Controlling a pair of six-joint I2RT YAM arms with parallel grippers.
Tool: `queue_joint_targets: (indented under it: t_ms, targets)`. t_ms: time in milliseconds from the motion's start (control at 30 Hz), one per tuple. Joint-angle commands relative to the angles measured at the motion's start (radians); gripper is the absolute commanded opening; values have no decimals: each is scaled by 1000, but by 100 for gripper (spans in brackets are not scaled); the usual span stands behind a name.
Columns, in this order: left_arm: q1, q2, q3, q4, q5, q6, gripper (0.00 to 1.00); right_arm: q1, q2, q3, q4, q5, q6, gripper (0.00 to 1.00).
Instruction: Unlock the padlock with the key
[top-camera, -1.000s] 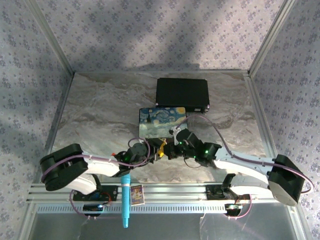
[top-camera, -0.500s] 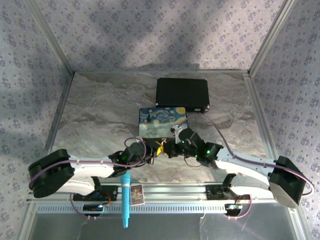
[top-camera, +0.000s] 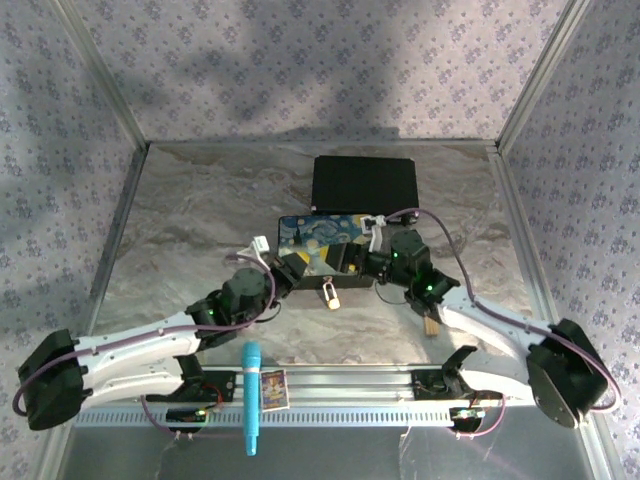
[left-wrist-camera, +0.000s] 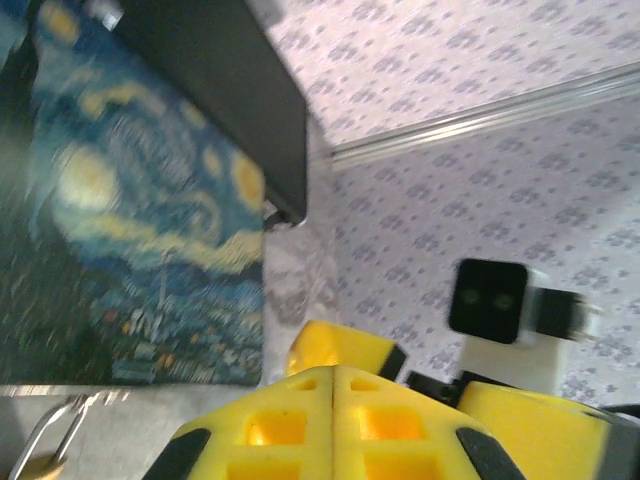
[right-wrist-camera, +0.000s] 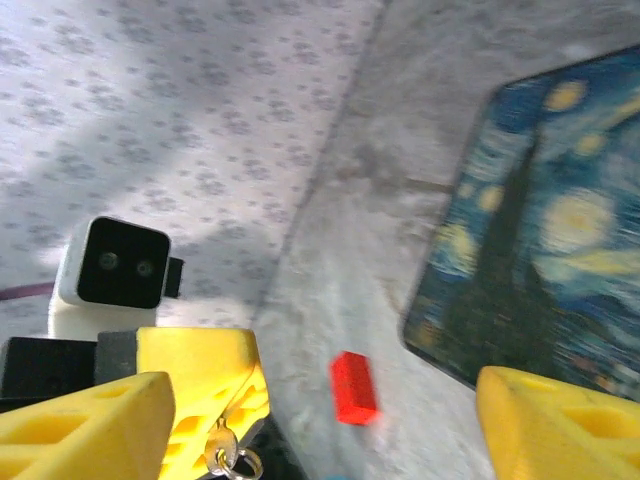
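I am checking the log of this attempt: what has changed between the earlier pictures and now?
Both grippers moved away from the bases toward the starry-night box. The right gripper opened and let go of the padlock, which now hangs at the front of the box. The left gripper is shut, a key hanging under its fingers. The box, black case and blue pen did not move.

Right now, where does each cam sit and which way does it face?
Top external: above and behind the bases, looking down on the table; both arms, left gripper, right gripper.
Left wrist: low, facing the starry box and padlock; own shut fingers at bottom.
Right wrist: low, facing the key ring at the left gripper, red piece; own fingers apart.
Shared: all see the starry box.
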Motion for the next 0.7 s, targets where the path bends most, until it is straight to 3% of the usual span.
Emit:
queue_joint_targets:
  t_ms: [0,300,667]
  targets:
    - [26,-51,-9,83,-8,171,0,1,55,52,267,-131,140,73]
    - [54,-68,-2,216,37,227,0,39,154,72,490,-187,234,57]
    - [67,-43,15,255,64,217,0,71,188,85,536,-217,223,33]
